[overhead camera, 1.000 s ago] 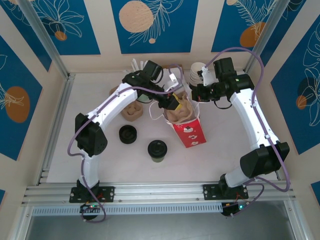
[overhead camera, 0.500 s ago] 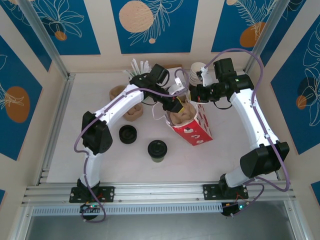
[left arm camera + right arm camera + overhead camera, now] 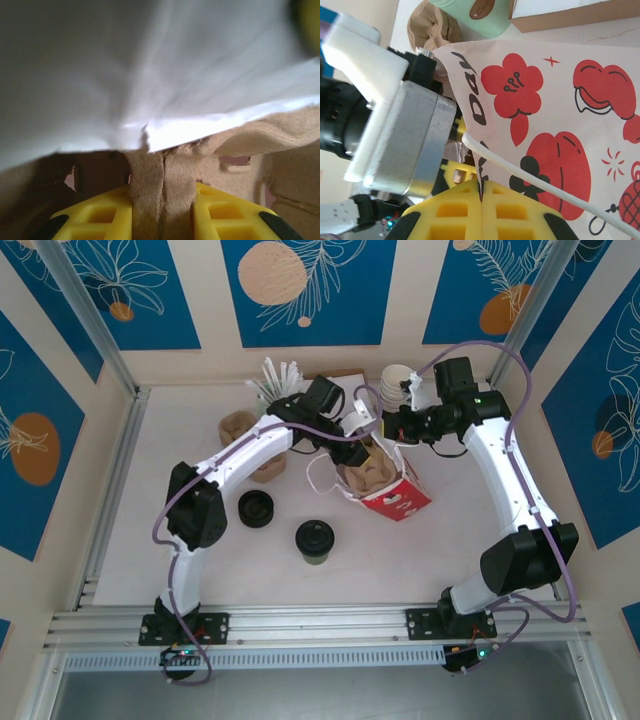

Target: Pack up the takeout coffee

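The worktop [image 3: 130,540] is a flat white surface, evenly lit, with only soft shadows. Three walls enclose it: the back wall [image 3: 300,290], the left wall [image 3: 40,440] and the right wall [image 3: 600,420]. Each carries blue panels with white leaf outlines and orange or peach discs, separated by cream bands. Aluminium posts stand at the far left corner [image 3: 90,315] and the far right corner [image 3: 530,310]. An aluminium rail [image 3: 320,620] runs along the near edge, and a second rail [image 3: 110,490] borders the left side. A grey surface [image 3: 320,695] lies below the near rail.
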Action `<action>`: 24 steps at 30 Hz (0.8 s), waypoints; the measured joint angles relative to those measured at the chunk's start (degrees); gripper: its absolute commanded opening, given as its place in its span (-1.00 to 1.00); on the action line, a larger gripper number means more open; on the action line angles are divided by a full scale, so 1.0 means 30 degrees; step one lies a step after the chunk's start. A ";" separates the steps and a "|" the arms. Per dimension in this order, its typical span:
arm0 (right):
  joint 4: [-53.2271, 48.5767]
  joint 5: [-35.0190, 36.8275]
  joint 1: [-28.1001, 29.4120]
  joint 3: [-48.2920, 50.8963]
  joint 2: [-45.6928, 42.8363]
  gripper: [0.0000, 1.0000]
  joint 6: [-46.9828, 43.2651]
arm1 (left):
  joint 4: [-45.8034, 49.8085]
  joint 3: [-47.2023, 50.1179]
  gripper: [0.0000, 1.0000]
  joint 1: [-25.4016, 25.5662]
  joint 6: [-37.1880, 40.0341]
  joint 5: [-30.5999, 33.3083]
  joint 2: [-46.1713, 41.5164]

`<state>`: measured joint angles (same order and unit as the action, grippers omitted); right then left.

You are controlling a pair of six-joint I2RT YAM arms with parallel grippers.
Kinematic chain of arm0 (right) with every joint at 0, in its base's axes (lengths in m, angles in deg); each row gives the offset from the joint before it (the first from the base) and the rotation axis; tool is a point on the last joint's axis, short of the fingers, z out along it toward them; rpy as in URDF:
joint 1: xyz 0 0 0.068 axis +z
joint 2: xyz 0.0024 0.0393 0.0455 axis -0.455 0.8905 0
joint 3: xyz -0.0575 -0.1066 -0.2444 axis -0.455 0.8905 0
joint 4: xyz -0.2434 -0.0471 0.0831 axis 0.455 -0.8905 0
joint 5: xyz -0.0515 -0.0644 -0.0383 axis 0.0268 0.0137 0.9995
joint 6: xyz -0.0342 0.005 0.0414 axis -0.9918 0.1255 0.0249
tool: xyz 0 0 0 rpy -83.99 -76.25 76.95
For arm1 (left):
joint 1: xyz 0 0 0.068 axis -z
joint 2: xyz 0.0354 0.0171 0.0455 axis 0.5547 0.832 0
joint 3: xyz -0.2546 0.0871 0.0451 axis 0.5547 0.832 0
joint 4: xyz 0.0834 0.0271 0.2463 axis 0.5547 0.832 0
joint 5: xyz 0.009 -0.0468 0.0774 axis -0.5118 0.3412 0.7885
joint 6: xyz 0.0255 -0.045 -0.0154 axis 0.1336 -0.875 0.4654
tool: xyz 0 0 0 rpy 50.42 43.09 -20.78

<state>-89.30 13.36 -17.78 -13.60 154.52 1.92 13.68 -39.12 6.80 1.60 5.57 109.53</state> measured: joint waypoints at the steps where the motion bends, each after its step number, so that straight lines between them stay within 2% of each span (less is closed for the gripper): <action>1: 0.0051 -0.0211 -0.0080 0.0066 0.0000 -1.00 0.0328 | -0.0189 0.0350 -0.49 0.0007 -0.0117 0.0087 -0.0160; 10: 0.1100 -0.1690 -0.0605 0.1552 -0.0605 -1.00 0.3177 | -0.0284 0.1326 -0.49 0.0138 -0.0561 0.0721 -0.1705; 19: 0.1479 -0.1479 -0.0998 0.2820 -0.1479 -1.00 0.3978 | 0.0299 0.1195 -0.49 0.0641 -0.0444 0.1413 -0.1654; 24: 0.1282 -0.0255 -0.1013 0.2805 -0.1603 -1.00 0.3898 | 0.1144 -0.0568 -0.49 0.1100 0.0022 0.2302 -0.0561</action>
<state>-85.45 12.59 -20.82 -5.18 149.71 13.62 17.11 -40.82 10.10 1.67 12.48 107.84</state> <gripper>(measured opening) 0.050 0.259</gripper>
